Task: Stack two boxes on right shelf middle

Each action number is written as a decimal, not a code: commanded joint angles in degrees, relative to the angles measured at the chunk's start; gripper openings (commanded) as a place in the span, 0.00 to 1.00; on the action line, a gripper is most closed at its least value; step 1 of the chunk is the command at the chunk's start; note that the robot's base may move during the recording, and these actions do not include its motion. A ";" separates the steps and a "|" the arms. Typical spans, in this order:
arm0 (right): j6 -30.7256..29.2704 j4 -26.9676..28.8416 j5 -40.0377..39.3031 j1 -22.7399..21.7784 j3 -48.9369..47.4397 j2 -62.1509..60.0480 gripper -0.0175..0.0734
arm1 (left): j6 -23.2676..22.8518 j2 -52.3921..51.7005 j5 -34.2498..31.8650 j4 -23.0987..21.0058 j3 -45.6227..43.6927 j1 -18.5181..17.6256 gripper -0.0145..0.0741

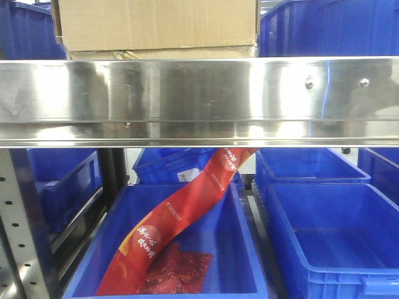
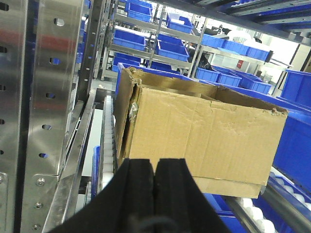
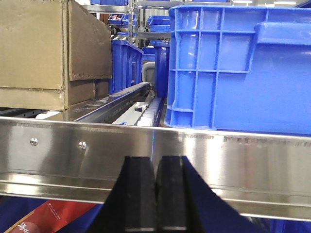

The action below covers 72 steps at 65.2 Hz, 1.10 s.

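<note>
The tall brown box (image 1: pixel 156 25) rests on top of the thin flat box (image 1: pixel 187 53) on the steel shelf (image 1: pixel 187 93), behind its shiny front rail. In the left wrist view the tall box (image 2: pixel 204 131) shows a dented face and torn corner, with the flat box (image 2: pixel 233 187) under it. My left gripper (image 2: pixel 154 162) is shut and empty, just in front of the stack's near-left corner. My right gripper (image 3: pixel 156 160) is shut and empty in front of the rail (image 3: pixel 243 160). From there the stacked boxes (image 3: pixel 34 43) stand up to the left.
Blue bins flank the stack on the shelf (image 1: pixel 330 28), one big bin (image 3: pixel 238 68) right behind the rail. Below, a blue bin (image 1: pixel 249 261) holds red snack packets (image 1: pixel 181 212). A perforated steel upright (image 2: pixel 48 97) stands left of the boxes, and white rollers (image 2: pixel 106 145) line the shelf.
</note>
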 commanded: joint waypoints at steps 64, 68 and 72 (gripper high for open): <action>0.09 -0.63 -1.37 -0.40 0.20 -0.22 0.01 | 26.91 -31.86 -12.70 -16.11 41.34 13.81 0.04; 0.09 -0.63 -1.37 -0.40 0.20 -0.22 0.01 | 26.91 -31.86 -12.80 -16.11 41.34 14.49 0.04; 0.09 -0.63 -1.37 -0.40 0.20 -0.22 0.01 | 26.91 -31.86 -12.80 -16.21 41.34 14.75 0.04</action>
